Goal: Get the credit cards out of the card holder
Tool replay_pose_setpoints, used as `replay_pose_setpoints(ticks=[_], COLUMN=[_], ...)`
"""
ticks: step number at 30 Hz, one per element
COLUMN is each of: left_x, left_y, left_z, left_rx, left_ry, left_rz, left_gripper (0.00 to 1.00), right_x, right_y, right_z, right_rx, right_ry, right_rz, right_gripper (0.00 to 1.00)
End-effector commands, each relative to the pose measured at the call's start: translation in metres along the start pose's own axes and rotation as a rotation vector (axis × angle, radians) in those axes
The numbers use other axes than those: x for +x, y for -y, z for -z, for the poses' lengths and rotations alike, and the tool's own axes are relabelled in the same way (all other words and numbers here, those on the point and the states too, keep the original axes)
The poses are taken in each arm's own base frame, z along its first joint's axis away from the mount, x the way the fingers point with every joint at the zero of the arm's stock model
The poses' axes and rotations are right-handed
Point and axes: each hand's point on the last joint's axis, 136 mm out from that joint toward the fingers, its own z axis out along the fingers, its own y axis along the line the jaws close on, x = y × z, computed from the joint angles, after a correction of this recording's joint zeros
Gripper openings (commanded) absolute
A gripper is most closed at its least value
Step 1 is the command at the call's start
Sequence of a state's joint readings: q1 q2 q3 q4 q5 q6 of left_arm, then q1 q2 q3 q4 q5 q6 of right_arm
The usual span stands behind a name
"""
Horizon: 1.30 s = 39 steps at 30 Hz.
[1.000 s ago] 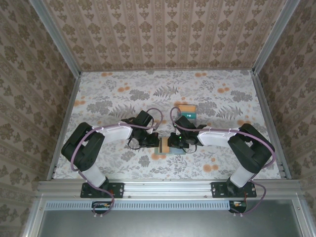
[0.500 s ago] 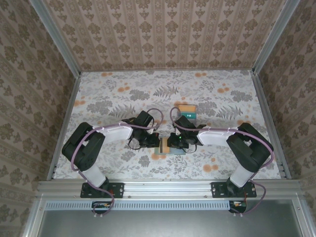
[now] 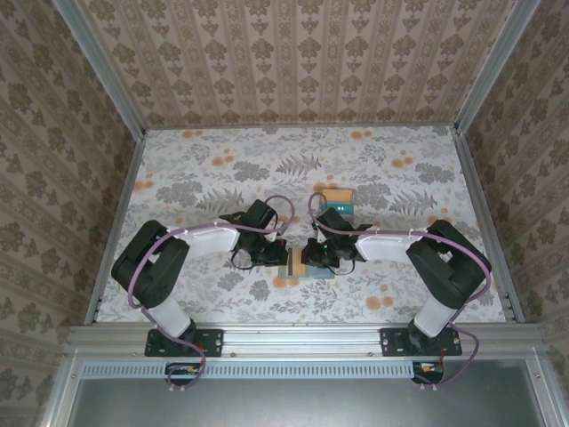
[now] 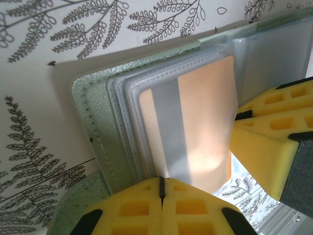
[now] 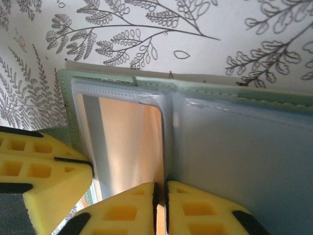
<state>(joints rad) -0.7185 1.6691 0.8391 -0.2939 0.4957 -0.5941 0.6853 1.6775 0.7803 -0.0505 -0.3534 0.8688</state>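
Card holder (image 4: 90, 127), a pale sage-green folding wallet, is laid open on the fern-printed surface (image 4: 58, 44) between the left pincer (image 4: 161, 185) and the right pincer (image 5: 160, 193).
A peach credit card with a grey stripe (image 4: 205, 122) is sleeved in it, its long axis running away from the left pincer, which is closed on the card holder's near edge. The right pincer is closed at the card's fold-side edge; whether card or sleeve is nipped cannot be told.

Fern-print table (image 3: 222, 169), open card holder (image 4: 90, 117) lying on it, orange-and-teal credit cards (image 3: 337, 196) beyond
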Motion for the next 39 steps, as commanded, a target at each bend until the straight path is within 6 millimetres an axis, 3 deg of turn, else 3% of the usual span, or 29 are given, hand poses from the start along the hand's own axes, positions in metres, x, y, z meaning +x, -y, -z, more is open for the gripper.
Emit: replay_pose_setpoints(ticks=[1, 4, 16, 22, 26, 39], left_x=[0.015, 0.016, 0.015, 0.015, 0.015, 0.015], left_y=[-0.010, -0.012, -0.018, -0.018, -0.019, -0.017], left_z=[-0.015, -0.014, -0.012, -0.013, -0.014, -0.015], left_rx=[-0.041, -0.047, -0.061, -0.059, -0.058, -0.055], left_ry=[-0.060, -0.060, -0.057, -0.059, -0.063, -0.069], left_rz=[0.014, 0.018, 0.033, 0.033, 0.035, 0.033], left_gripper=[0.00, 0.00, 0.00, 0.00, 0.00, 0.00], right_x=[0.004, 0.004, -0.004, -0.005, -0.007, -0.002], right_y=[-0.017, -0.014, 0.011, 0.005, -0.008, 0.003], right_z=[-0.005, -0.003, 0.024, 0.023, 0.020, 0.006], right_rx=[-0.091, -0.087, -0.065, -0.094, -0.131, -0.078], right_ry=[-0.023, -0.020, 0.040, 0.035, 0.027, -0.010], right_rz=[0.011, 0.003, -0.029, -0.024, -0.007, -0.005], right_gripper=[0.09, 0.00, 0.00, 0.00, 0.15, 0.19])
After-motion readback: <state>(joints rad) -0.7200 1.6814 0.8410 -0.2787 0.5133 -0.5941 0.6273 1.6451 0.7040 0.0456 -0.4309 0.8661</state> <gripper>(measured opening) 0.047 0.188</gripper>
